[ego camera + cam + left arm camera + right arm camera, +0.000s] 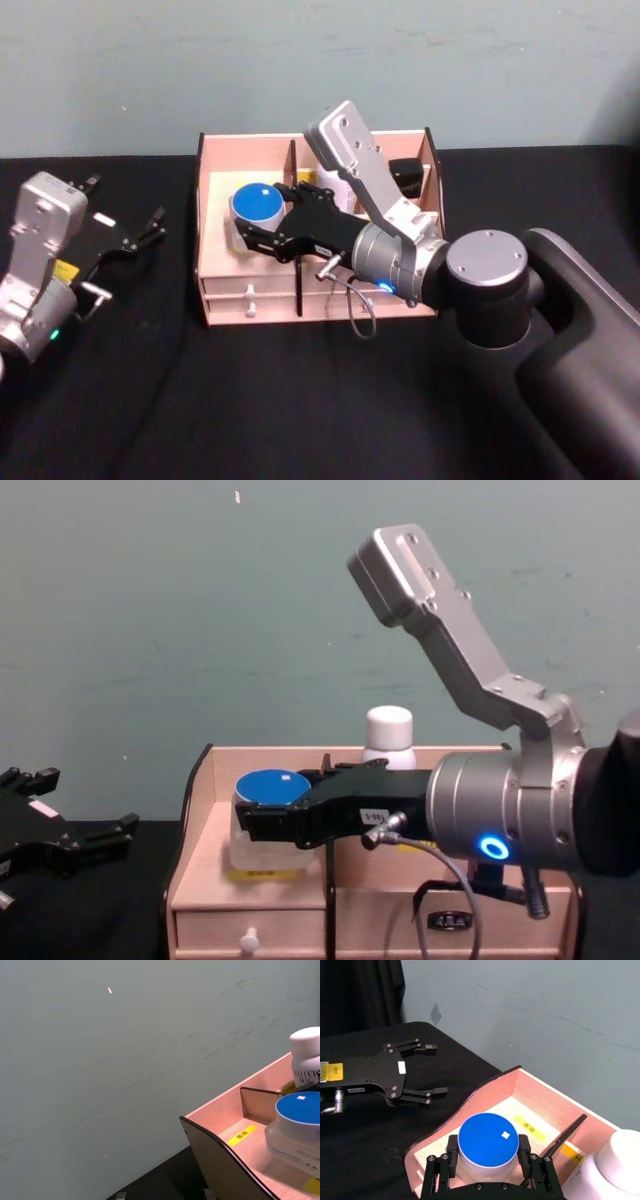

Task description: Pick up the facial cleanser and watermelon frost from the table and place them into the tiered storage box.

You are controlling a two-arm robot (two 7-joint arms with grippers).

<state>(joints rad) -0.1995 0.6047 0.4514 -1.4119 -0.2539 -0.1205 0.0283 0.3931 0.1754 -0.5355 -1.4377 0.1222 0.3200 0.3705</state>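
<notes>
Head view: a blue-lidded jar [256, 207], seemingly rigid and light, is clasped at its sides by the right gripper [262, 222] within the tiered storage box [222, 300], nine o'clock compartment; the left gripper [128, 222] is parked, spread open.

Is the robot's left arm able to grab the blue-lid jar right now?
Probably not. The right gripper already straddles the blue-lid jar inside the tiered storage box, blocking the way, while the open left gripper sits off beside the box.

On the white bottle [306, 1062] in the box [227, 1110] I can read "ELLET", its start cut off. The yellow labels' [242, 1135] characters are too small for me to read.
</notes>
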